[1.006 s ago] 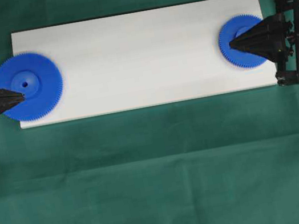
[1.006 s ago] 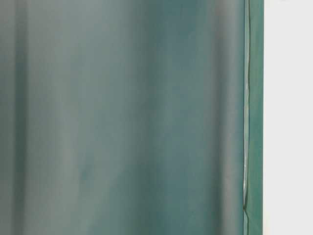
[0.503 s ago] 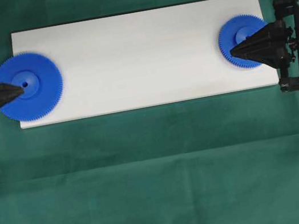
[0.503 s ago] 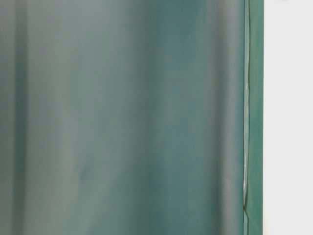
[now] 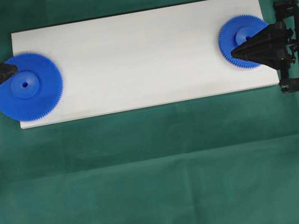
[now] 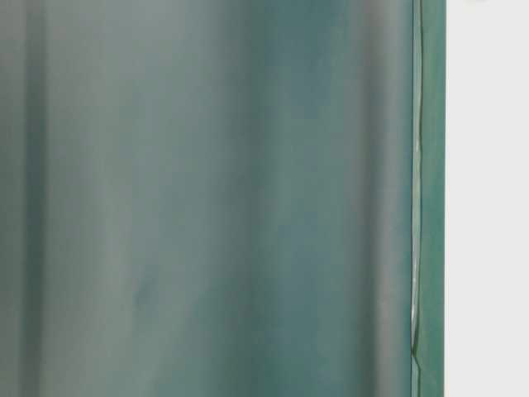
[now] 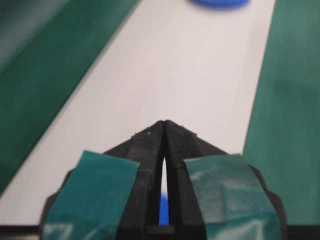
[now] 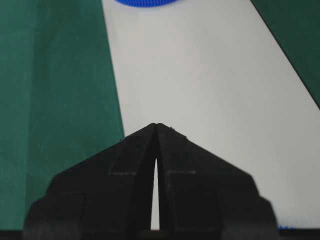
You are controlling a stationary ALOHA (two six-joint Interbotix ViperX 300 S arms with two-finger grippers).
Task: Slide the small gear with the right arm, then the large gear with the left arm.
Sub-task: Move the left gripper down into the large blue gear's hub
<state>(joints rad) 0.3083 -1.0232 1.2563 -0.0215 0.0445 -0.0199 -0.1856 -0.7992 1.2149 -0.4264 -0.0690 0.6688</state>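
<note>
Now, step in hand: the first slide looks not yet made; both gears sit at opposite ends of the board.
Right gripper (image 5: 234, 52): fingers pressed together to a wedge point, gripping nothing; tip lies over the small gear's lower-left part, about 8 o'clock of the hub. Whether it touches the disc I cannot tell.
Left gripper (image 5: 13, 68): fingers closed with a hairline slit, holding nothing; tip over the large gear's face, just outside the hub at about 11 o'clock.
Small gear (image 5: 241, 34): at the board's 3 o'clock end, flat, partly under the right gripper.
Large gear (image 5: 29, 87): at the 9 o'clock end, its rim overhanging the board's edge onto the cloth.
How to do it well: I judge the right tip should bear down lightly on the hub and push straight along the board, slowly, so the disc neither spins nor slips free.
Materials: gears are hard blue plastic, fine-toothed, with raised round hubs; white board (image 5: 139, 55) is smooth and matte, likely low friction; green cloth (image 5: 160, 174) is soft, faintly creased.
</note>
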